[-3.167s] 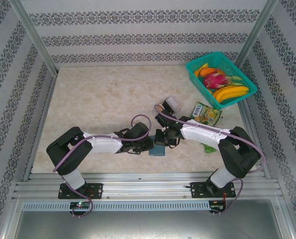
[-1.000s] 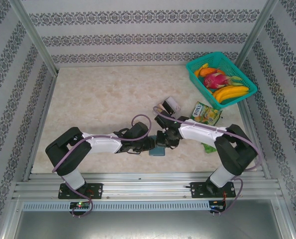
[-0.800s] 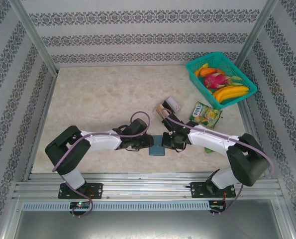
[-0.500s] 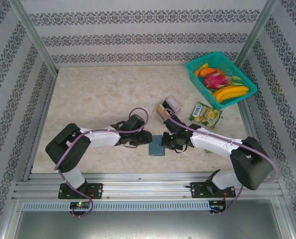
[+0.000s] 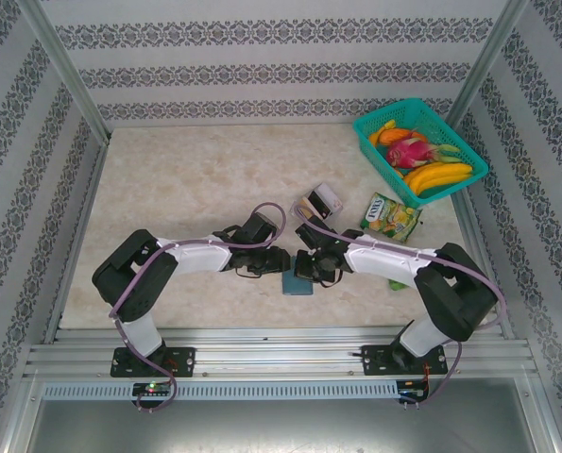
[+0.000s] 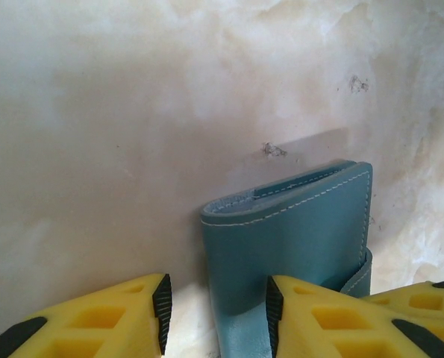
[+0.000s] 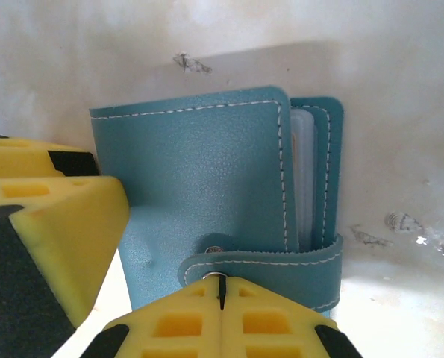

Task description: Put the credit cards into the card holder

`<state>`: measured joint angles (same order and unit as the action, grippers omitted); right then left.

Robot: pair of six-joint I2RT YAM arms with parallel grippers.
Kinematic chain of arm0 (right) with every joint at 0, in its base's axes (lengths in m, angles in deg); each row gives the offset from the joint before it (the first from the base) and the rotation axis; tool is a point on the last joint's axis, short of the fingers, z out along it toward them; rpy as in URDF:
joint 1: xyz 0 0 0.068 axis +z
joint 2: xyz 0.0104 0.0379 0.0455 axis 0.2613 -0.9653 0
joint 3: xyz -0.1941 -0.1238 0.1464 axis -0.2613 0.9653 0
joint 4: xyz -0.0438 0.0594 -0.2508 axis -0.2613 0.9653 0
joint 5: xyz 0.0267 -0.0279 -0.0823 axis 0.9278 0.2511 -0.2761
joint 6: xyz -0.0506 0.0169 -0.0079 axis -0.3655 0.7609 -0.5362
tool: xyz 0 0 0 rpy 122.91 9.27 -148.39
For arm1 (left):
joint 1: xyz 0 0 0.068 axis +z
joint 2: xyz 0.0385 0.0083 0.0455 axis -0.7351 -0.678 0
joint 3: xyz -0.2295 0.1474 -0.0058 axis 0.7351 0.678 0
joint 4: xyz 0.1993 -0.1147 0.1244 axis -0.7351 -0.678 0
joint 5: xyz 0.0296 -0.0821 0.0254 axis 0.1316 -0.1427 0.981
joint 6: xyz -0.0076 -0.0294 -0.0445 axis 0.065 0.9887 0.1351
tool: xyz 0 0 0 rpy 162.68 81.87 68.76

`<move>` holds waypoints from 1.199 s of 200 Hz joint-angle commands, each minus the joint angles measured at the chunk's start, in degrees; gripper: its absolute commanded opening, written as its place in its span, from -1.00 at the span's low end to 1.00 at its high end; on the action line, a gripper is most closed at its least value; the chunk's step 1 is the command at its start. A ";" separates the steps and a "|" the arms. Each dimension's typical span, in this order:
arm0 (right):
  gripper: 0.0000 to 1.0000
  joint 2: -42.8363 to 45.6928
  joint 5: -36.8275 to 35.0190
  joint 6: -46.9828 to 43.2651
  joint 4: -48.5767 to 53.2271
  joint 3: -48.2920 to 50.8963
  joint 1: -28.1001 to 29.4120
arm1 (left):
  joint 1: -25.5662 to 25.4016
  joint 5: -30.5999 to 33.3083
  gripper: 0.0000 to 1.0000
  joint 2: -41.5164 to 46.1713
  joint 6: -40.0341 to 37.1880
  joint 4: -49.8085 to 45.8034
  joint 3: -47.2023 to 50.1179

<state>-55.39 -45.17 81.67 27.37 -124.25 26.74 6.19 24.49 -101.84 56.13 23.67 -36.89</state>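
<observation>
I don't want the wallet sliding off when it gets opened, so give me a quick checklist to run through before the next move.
1. Card holder flat on the table: ok.
2. Holder opened: not ok, cover folded shut, strap wrapped round its edge.
3. Right gripper shut at the strap's tip: ok; strap actually pinched: cannot tell.
4. Left gripper open, the holder's edge between its fingers to brace it: ok.
5. Credit cards in the clear tray, beyond the holder: ok.

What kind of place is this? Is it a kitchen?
Probably a robot test booth, not a kitchen: left arm and right arm bolted to a metal rail, patterned walls boxing in a table.
</observation>
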 commanded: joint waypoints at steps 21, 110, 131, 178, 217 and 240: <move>-0.89 -2.09 -3.29 0.35 1.53 -2.43 0.38 | -0.45 -4.10 -0.22 -2.34 -1.40 -1.34 0.17; -0.91 -8.93 2.90 -3.28 5.09 -6.67 0.33 | -0.54 -5.38 -0.48 -2.52 -0.06 1.83 3.05; -0.92 -12.39 3.51 -3.76 7.71 -8.27 0.29 | -0.54 -5.44 -0.53 -2.52 0.83 3.11 3.70; -0.93 -18.03 2.06 -5.31 13.70 -12.74 0.76 | -0.54 -5.85 -0.56 -2.59 2.81 6.41 5.57; -0.92 -21.84 0.16 -6.13 17.33 -15.99 1.41 | -0.71 -6.98 -0.59 -3.11 3.88 9.10 6.65; -0.92 -24.56 -0.01 -5.98 18.39 -17.96 2.08 | -0.80 -7.38 -0.60 -3.22 4.40 10.26 7.02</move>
<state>-71.48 -44.48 76.55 47.87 -144.06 26.66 7.04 21.23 -101.78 59.23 32.52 -31.95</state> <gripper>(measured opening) 0.048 0.206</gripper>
